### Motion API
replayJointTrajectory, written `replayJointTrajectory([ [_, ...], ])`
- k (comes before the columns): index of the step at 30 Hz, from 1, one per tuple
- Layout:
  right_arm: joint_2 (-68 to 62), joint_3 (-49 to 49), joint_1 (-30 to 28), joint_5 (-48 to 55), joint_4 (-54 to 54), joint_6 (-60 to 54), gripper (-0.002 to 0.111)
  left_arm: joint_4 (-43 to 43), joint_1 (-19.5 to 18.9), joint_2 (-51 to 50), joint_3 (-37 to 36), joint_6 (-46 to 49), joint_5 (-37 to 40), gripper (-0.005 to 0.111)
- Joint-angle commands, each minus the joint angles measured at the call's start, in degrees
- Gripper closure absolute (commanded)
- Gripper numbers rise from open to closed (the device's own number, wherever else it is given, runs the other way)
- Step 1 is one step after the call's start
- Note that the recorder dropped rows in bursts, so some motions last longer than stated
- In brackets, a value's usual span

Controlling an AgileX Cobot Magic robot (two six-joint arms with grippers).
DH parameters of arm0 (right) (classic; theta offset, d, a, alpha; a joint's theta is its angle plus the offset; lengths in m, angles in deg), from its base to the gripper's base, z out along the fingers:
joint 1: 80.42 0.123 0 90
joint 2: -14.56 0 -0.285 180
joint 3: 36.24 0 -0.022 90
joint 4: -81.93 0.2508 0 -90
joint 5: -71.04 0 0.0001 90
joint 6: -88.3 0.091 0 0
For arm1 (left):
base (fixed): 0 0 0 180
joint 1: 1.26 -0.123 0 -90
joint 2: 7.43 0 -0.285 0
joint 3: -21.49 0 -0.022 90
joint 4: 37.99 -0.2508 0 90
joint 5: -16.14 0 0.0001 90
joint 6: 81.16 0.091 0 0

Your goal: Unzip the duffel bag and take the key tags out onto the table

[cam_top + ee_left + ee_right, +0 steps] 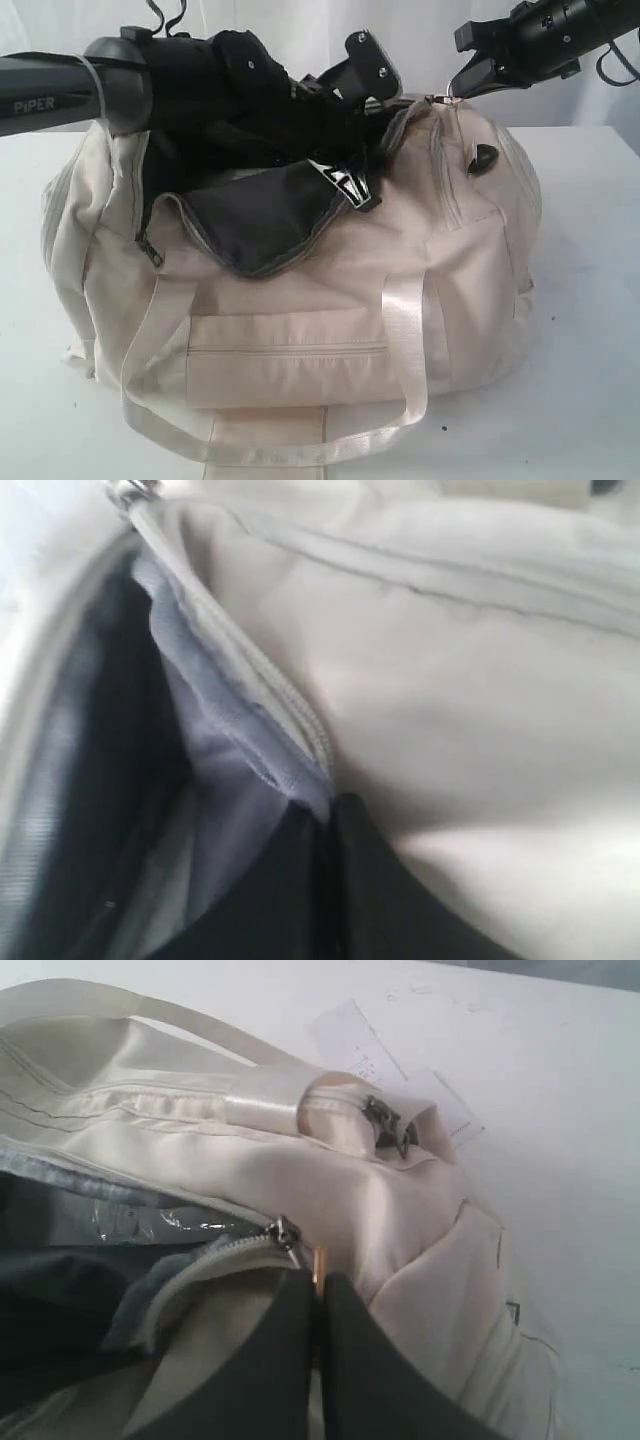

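Note:
The cream duffel bag [460, 290] lies on the white table [590, 400] with its top zip open and its dark grey lining [262, 222] folded outward. My left gripper [350, 190] [330, 815] reaches in from above and is shut on the zip edge of the bag's opening [300, 730]. My right gripper [455, 95] [320, 1280] sits at the bag's right end, shut on the brass zipper pull [318, 1260] just beside its slider [285, 1232]. No key tags show. Only some clear shiny wrap with a hint of green [150, 1222] lies inside the opening.
A webbing strap [405, 330] loops over the front zip pocket [290, 350]. More metal zipper pulls [385, 1122] sit at the bag's end, and a dark patch [483, 158] is on that end panel. A sheet of paper [400, 1055] lies on the table behind the bag.

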Motion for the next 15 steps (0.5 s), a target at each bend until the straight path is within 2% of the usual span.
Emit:
replayJointTrajectory([
  [1, 0.2, 0.2, -0.3, 0.6, 0.4, -0.8, 0.108, 1.1, -0.1, 2.7, 0.1, -1.6, -5.1, 0.107],
  [4, 0.2, 0.4, -0.3, 0.7, 0.3, -0.8, 0.108, -0.1, -1.2, 3.9, 0.1, -3.6, -4.7, 0.107],
  [11, 0.2, 0.5, -0.3, 2.8, 0.2, -0.8, 0.108, -5.9, -6.7, 5.4, 0.1, -14.4, 2.6, 0.107],
  [15, 0.2, 0.5, -0.3, 5.0, 0.2, -0.7, 0.108, -6.4, -8.1, 5.5, 0.1, -14.9, 4.3, 0.107],
])
